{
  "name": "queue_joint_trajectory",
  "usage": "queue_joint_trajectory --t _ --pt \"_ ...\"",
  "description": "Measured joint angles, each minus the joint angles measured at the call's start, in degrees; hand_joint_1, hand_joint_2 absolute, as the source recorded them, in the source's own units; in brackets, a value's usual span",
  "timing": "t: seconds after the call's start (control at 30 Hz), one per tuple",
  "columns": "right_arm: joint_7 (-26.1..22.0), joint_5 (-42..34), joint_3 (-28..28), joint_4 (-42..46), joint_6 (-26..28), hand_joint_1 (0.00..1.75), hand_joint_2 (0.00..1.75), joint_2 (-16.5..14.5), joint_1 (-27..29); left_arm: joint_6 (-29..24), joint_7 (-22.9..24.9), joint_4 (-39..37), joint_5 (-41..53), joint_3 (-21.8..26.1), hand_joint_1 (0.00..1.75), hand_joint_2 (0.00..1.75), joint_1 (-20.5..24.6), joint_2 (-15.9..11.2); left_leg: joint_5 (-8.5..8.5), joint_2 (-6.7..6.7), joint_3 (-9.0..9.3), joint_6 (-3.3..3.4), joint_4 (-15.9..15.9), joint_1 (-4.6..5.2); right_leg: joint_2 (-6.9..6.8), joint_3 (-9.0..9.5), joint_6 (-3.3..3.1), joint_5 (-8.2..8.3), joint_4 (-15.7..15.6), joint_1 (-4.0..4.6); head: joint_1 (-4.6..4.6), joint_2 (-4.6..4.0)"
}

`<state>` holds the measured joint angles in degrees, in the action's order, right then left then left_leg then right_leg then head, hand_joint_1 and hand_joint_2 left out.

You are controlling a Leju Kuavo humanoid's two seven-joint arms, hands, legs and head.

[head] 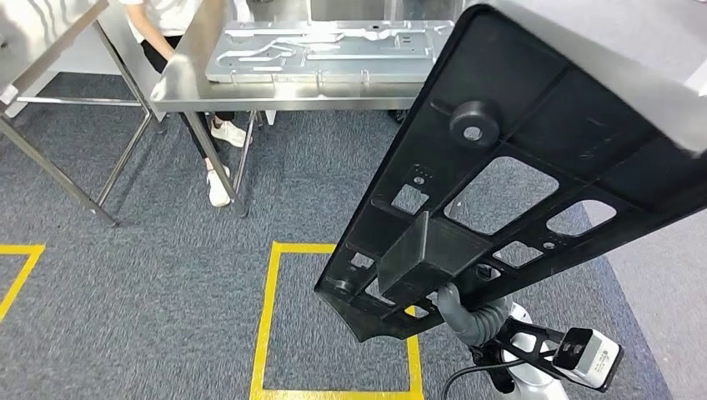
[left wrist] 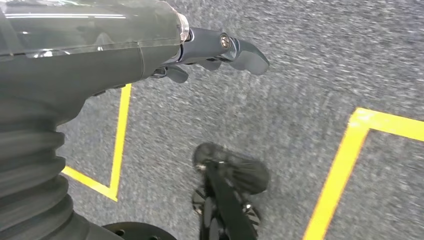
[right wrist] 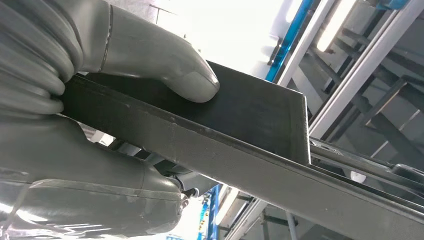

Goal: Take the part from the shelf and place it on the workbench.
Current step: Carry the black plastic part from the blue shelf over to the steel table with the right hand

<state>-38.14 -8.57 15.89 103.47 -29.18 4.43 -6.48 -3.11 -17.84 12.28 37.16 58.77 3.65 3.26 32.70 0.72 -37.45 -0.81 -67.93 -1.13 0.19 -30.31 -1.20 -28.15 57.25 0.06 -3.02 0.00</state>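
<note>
A large black plastic part with several cut-outs and a round boss hangs tilted in the air on the right of the head view. My right hand grips it from below at its boxy block. In the right wrist view the thumb presses on the black part and the fingers wrap under its edge. The steel workbench stands ahead at the top, with a grey metal plate lying on it. My left hand hangs over the carpet, fingers apart and holding nothing.
A person in white shoes stands at the workbench's left corner. Another steel table is at far left. Yellow tape squares mark the grey carpet. A pale grey surface lies close at upper right.
</note>
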Motion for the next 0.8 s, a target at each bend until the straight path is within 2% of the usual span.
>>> queue_joint_trajectory --t 0.03,0.1,0.13,0.23,0.27,0.3,0.37,0.4,0.43,0.47,0.5,0.53,0.57,0.6,0.63,0.73,0.8 --pt "0.0 -0.1 0.0 0.0 -0.1 1.75 1.75 0.0 -0.1 0.1 -0.1 0.0 0.1 0.0 0.00 1.75 -0.1 -0.1 -3.22 -0.08 0.61 0.31 3.5 0.13 -0.03 0.80 0.09 -0.62 0.1 0.07 0.01 -0.01" --pt "0.0 -0.3 0.0 -0.1 -0.2 1.75 1.75 0.0 -0.3 0.2 -0.2 0.0 0.2 0.1 0.00 1.75 0.0 -0.2 -7.23 -0.26 1.60 0.86 8.2 0.51 0.04 1.73 0.53 -1.62 0.1 0.17 0.01 -0.01" --pt "0.0 -0.4 0.0 -0.1 -0.2 1.75 1.75 0.0 -0.5 0.3 -0.3 0.0 0.3 0.2 0.00 1.75 0.0 -0.2 -7.78 -0.29 1.79 1.14 9.0 0.69 0.07 1.97 0.88 -1.85 0.2 0.19 0.01 -0.01" --pt "0.0 -0.6 0.0 -0.1 -0.1 1.75 1.75 0.0 -0.9 0.4 -0.3 0.0 0.6 0.2 0.00 1.75 0.1 -0.3 -7.46 -0.13 3.20 2.07 9.8 0.58 0.10 1.82 1.97 -1.78 1.9 0.05 -0.01 0.01" --pt "0.0 -0.6 0.0 -0.1 0.0 1.75 1.75 0.0 -1.2 0.5 -0.4 0.0 0.7 0.2 0.00 1.75 0.1 -0.3 -7.31 -0.09 3.82 2.37 10.1 0.48 0.10 0.77 2.29 -1.99 3.9 -0.05 0.00 0.01" --pt "0.0 -0.6 0.0 0.0 0.2 1.75 1.75 0.0 -1.4 0.7 -0.4 0.0 0.8 0.2 0.00 1.75 0.2 -0.3 -7.11 -0.07 4.39 2.60 10.3 0.39 0.10 -1.04 2.57 -2.72 6.8 -0.21 -0.01 0.01" --pt "0.0 -0.6 0.0 0.0 0.8 1.75 1.75 0.0 -1.5 1.0 -0.4 0.0 1.0 0.2 0.00 1.75 0.3 -0.3 -6.42 -0.04 5.14 2.83 10.4 0.39 0.09 -5.89 2.99 -5.21 13.7 -0.56 0.00 0.00" --pt "0.0 -0.6 0.0 0.0 1.1 1.75 1.75 0.0 -1.5 1.0 -0.4 0.0 1.1 0.2 0.00 1.75 0.3 -0.4 -5.99 0.01 5.57 2.79 10.4 0.38 0.08 -8.02 3.16 -6.32 15.9 -0.76 0.00 0.00" --pt "0.0 -0.6 0.0 0.1 1.3 1.75 1.75 0.0 -1.5 1.1 -0.4 0.0 1.2 0.2 0.00 1.75 0.3 -0.4 -5.52 0.08 6.11 2.70 10.4 0.35 0.05 -9.36 3.33 -6.58 16.5 -0.96 0.00 0.00" --pt "0.0 -0.5 0.0 0.1 1.5 1.75 1.75 -0.1 -1.6 1.2 -0.4 0.0 1.3 0.2 0.00 1.75 0.3 -0.4 -5.00 0.17 6.79 2.54 10.4 0.29 0.02 -9.78 3.48 -5.68 15.3 -1.15 0.00 0.00" --pt "0.0 -0.5 0.0 0.2 1.8 1.75 1.75 -0.1 -1.6 1.2 -0.4 0.0 1.4 0.2 0.00 1.75 0.4 -0.4 -4.45 0.24 7.55 2.33 10.4 0.20 -0.02 -9.26 3.64 -3.55 12.3 -1.31 0.01 0.00" --pt "0.0 -0.6 0.0 0.3 2.1 1.75 1.75 -0.1 -1.8 1.3 -0.5 0.0 1.5 0.2 0.00 1.75 0.4 -0.4 -3.88 0.31 8.20 2.06 10.4 0.12 -0.07 -8.25 3.73 -0.49 8.4 -1.43 0.01 0.00" --pt "0.0 -0.6 0.0 0.3 2.4 1.75 1.75 -0.1 -1.9 1.3 -0.5 0.0 1.6 0.2 0.00 1.75 0.4 -0.4 -3.30 0.39 8.79 1.73 10.4 0.10 -0.15 -7.32 3.63 1.89 5.0 -1.38 0.02 0.00" --pt "0.0 -0.7 0.0 0.4 2.7 1.75 1.75 -0.1 -2.1 1.4 -0.5 0.0 1.6 0.2 0.00 1.75 0.6 -0.4 -2.77 0.42 9.18 1.36 10.5 0.11 -0.19 -6.62 3.32 3.48 2.7 -1.25 0.01 0.00" --pt "0.0 -0.8 0.0 0.5 3.0 1.75 1.75 -0.1 -2.2 1.4 -0.5 0.0 1.7 0.2 0.00 1.75 0.6 -0.5 -2.46 0.45 9.58 0.96 10.6 0.16 -0.21 -6.30 2.92 4.24 1.5 -1.10 0.01 0.00" --pt "0.0 -1.0 0.2 0.8 3.3 1.75 1.75 -0.1 -2.5 1.4 -0.6 0.0 1.7 0.2 0.00 1.75 0.8 -0.6 -2.52 0.33 10.13 -0.09 9.7 0.11 -0.11 -5.31 1.48 3.97 0.9 -1.00 -0.02 0.00" --pt "0.0 -1.2 0.3 1.0 3.3 1.75 1.75 -0.2 -2.7 1.5 -0.6 0.0 1.8 0.2 0.00 1.75 1.0 -0.6 -1.89 0.05 7.77 -0.48 5.1 -0.05 -0.15 -4.27 0.69 3.49 0.7 -0.98 -0.02 0.00"
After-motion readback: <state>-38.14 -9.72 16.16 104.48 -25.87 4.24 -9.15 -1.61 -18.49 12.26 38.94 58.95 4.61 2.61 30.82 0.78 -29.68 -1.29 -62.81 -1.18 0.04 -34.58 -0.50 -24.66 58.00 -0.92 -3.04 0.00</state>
